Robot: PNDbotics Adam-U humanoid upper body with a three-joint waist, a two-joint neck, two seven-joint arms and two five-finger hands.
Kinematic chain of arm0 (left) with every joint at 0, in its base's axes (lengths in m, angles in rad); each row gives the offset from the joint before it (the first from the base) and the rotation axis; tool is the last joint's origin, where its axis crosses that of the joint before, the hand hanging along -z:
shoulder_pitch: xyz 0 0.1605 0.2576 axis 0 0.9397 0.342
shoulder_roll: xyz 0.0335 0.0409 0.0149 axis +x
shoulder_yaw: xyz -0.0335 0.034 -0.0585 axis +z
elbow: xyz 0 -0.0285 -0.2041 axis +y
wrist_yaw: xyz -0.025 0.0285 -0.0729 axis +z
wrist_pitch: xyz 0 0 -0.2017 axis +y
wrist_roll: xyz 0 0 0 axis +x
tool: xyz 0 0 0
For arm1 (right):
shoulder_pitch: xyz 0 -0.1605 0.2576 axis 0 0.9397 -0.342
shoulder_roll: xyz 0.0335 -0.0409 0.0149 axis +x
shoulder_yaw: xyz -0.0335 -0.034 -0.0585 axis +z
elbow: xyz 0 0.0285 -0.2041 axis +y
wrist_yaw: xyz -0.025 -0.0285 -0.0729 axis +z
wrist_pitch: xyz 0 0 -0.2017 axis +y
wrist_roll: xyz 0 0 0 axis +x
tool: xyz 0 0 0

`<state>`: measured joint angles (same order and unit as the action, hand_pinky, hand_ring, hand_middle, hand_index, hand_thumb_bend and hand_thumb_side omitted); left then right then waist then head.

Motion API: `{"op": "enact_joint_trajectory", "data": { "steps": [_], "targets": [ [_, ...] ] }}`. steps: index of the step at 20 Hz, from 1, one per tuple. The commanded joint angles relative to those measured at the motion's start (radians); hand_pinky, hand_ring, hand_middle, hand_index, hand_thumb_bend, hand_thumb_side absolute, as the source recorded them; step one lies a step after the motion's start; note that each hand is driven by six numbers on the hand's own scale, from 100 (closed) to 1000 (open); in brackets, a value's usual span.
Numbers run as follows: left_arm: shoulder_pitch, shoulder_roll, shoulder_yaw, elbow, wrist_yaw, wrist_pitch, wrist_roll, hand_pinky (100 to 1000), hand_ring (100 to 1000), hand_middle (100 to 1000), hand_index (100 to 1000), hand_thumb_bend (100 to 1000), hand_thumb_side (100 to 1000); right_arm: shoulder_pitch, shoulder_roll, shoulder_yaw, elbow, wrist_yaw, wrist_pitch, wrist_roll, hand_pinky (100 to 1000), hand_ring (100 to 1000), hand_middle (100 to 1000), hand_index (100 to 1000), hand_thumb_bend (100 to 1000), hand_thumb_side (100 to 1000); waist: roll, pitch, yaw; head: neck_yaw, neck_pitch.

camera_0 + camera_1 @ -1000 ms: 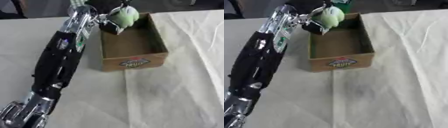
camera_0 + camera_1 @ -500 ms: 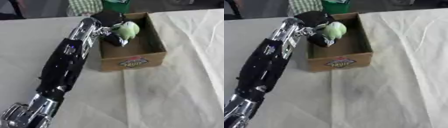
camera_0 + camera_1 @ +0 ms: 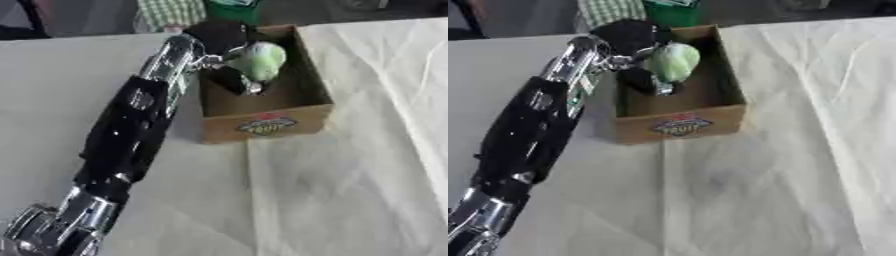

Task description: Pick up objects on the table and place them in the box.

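Note:
My left hand (image 3: 219, 42) reaches from the lower left over the open cardboard box (image 3: 267, 125), which stands at the table's far middle and bears a fruit label on its front. The fingers are curled round a pale green, rounded object (image 3: 259, 60), held at the box's opening near its rim. One dark finger (image 3: 229, 79) points down below the object. In the right eye view the same green object (image 3: 673, 61) is held high, near the box's rim. My right hand shows in neither view.
A white cloth (image 3: 350, 175) with creases covers the table. Behind the box stand a green container (image 3: 671, 11) and a person's checked sleeve (image 3: 171, 12) at the far edge.
My left hand has carried the green object from above the box's far left corner down to the box's opening. The camera has also shifted slightly.

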<state>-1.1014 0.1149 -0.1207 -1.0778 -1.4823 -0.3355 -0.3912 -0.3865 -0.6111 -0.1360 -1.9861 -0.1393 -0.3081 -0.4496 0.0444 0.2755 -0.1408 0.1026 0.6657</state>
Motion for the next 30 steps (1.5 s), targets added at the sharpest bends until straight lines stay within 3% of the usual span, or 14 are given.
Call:
{"op": "enact_joint_trajectory", "data": {
  "steps": [1,5,9,14,15,24,30],
  "targets": [
    [-0.017,0.017,0.009,-0.021,-0.022,0.003,0.016,710,899,846,1000,1000,878,-0.006,-0.019,-0.014,-0.014,-0.003,-0.002,-0.005,834,714,738,874,100,545,-0.005,-0.021,0.000,-0.002,-0.011],
    [-0.008,0.016,0.027,-0.068,0.007,0.018,0.063,717,896,843,1000,991,932,-0.003,-0.021,-0.016,-0.014,-0.001,-0.003,-0.008,834,714,738,874,100,545,-0.006,-0.022,0.005,-0.007,-0.008],
    [-0.004,0.014,0.078,-0.156,0.061,0.045,0.120,731,874,814,1000,888,968,0.004,-0.023,-0.019,-0.014,0.002,-0.003,-0.013,834,714,738,874,100,546,-0.009,-0.026,0.019,-0.016,-0.003],
    [0.006,0.041,0.178,-0.276,0.135,0.114,0.193,737,840,768,975,705,963,0.014,-0.025,-0.025,-0.014,0.008,-0.005,-0.023,833,715,739,874,100,546,-0.012,-0.035,0.040,-0.038,0.001],
    [0.017,0.055,0.193,-0.298,0.149,0.127,0.207,737,835,762,966,627,967,0.015,-0.025,-0.026,-0.014,0.009,-0.005,-0.025,833,715,740,874,100,545,-0.013,-0.037,0.045,-0.043,0.001],
    [0.207,0.105,0.291,-0.506,0.277,0.255,0.335,769,807,733,930,549,959,0.023,-0.031,-0.034,-0.014,0.024,-0.008,-0.041,831,715,740,874,100,550,-0.017,-0.042,0.079,-0.075,-0.008],
    [0.346,0.112,0.347,-0.646,0.363,0.341,0.421,775,787,716,917,537,953,0.032,-0.034,-0.041,-0.014,0.033,-0.009,-0.052,831,715,740,874,100,549,-0.019,-0.039,0.094,-0.088,0.006]
  ]
}}
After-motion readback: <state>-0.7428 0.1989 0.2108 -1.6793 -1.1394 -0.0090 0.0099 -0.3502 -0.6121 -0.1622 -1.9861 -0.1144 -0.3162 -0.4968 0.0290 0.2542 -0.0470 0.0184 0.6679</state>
